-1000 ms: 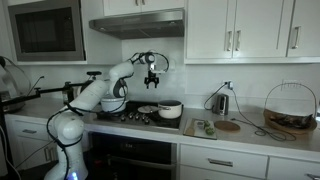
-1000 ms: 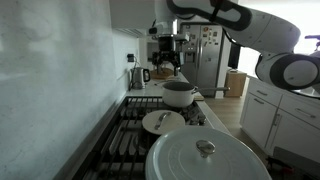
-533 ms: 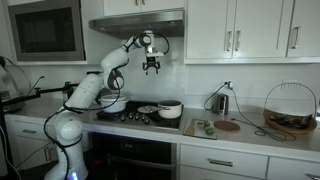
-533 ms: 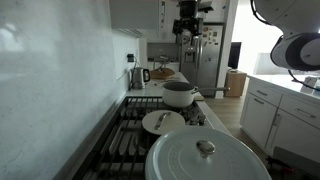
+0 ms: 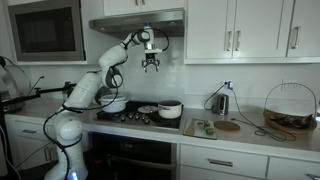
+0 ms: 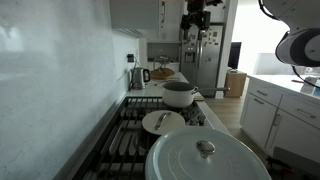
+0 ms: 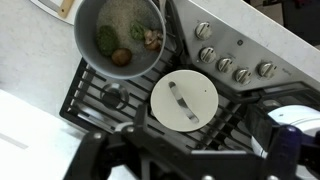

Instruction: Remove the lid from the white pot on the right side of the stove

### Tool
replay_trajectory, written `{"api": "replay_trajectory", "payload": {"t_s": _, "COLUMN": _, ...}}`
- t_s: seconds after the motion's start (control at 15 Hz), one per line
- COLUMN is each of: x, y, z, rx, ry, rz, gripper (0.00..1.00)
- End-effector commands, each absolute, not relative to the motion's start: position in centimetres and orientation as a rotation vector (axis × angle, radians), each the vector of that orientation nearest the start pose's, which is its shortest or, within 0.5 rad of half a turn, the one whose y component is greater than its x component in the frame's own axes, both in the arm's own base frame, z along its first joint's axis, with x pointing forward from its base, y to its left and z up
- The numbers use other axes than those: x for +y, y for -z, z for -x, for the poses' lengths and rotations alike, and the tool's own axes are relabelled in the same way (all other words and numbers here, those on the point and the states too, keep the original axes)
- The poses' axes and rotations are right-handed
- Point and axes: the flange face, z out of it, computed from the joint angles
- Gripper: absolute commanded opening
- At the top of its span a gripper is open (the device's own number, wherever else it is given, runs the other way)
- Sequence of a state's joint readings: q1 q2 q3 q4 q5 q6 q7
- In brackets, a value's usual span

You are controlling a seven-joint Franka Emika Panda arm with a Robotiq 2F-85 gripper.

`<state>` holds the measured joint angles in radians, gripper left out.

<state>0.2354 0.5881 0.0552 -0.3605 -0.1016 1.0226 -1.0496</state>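
Note:
The white pot (image 5: 170, 110) stands on the stove without a lid; the wrist view shows food inside it (image 7: 120, 35). It also shows in an exterior view (image 6: 180, 94). Its flat white lid (image 7: 184, 100) with a strap handle lies on the burner grate beside the pot, and is seen in both exterior views (image 5: 148, 109) (image 6: 163, 122). My gripper (image 5: 151, 65) hangs high above the stove, just under the range hood, open and empty. It shows at the top of an exterior view (image 6: 193, 18), and its dark fingers frame the bottom of the wrist view (image 7: 185, 145).
A larger white pot with its lid on (image 6: 205, 160) sits on another burner (image 5: 113, 104). The stove knobs (image 7: 230, 65) line the front panel. A kettle (image 5: 221, 101), a cutting board (image 5: 228, 125) and a wire basket (image 5: 289, 108) stand on the counter.
The arm has lifted the empty gripper higher, up to the range hood. The pot and the lid have not moved.

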Motion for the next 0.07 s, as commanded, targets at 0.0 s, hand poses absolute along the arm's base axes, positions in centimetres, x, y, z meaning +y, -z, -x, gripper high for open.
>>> {"api": "replay_trajectory", "payload": {"t_s": 0.0, "x": 14.25, "y": -74.13, "z": -58.67, "rx": -1.913, "ry": 0.076, "rz": 2.588, "gripper": 1.0}}
